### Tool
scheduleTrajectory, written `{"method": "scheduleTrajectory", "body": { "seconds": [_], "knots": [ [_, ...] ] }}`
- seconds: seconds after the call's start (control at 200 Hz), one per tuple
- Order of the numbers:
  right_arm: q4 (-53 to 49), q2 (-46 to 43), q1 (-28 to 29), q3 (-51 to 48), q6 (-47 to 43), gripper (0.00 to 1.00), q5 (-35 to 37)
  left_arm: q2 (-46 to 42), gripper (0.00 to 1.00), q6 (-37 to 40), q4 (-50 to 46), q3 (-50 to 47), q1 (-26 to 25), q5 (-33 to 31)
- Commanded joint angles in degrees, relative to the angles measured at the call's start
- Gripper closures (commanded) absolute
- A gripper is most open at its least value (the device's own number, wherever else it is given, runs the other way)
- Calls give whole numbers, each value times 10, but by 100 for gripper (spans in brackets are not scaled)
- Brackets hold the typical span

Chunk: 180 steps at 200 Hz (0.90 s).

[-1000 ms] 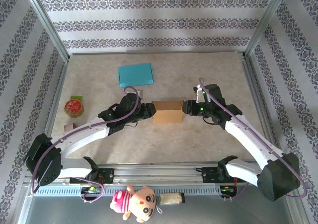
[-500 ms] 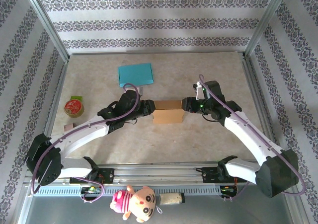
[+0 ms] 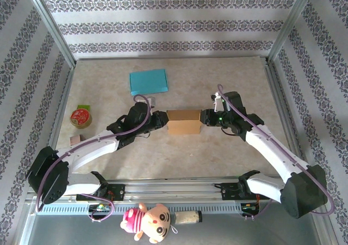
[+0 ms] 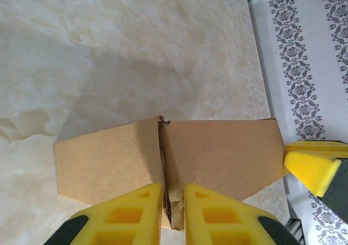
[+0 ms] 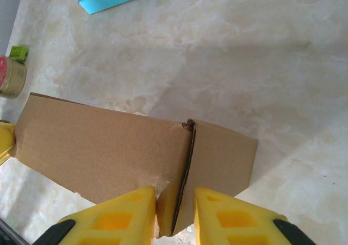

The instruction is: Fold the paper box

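Both arms have pressed back in on the paper box (image 3: pixel 183 121), mid-way across the table (image 3: pixel 228 158), and we see both pairs of jaws narrowed. Left gripper (image 4: pixel 173 193) pinches a cardboard end flap; right gripper (image 5: pixel 175 199) seems clamped on the opposite edge, though contact is partly hidden. We judge the ends ready for folding.

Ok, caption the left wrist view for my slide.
Paper box on the table, near edge pinched by left fingers, right fingers at far end.
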Motion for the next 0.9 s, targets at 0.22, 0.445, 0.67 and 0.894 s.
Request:
{"method": "scheduleTrajectory", "body": {
  "seconds": [0.22,0.445,0.67,0.894],
  "knots": [
    [-83,-75,12,-19,26,73,-18,-44,68,29,-91,-6,-27,40],
    [-177,-172,38,-48,38,63,-30,-126,44,31,-155,-17,-73,-36],
    [-181,-194,33,-40,61,44,8,-99,40,38,-146,-11,-74,-29],
    [-112,-150,23,-15,84,40,6,-78,37,66,-98,16,-75,-49]
  ]
}}
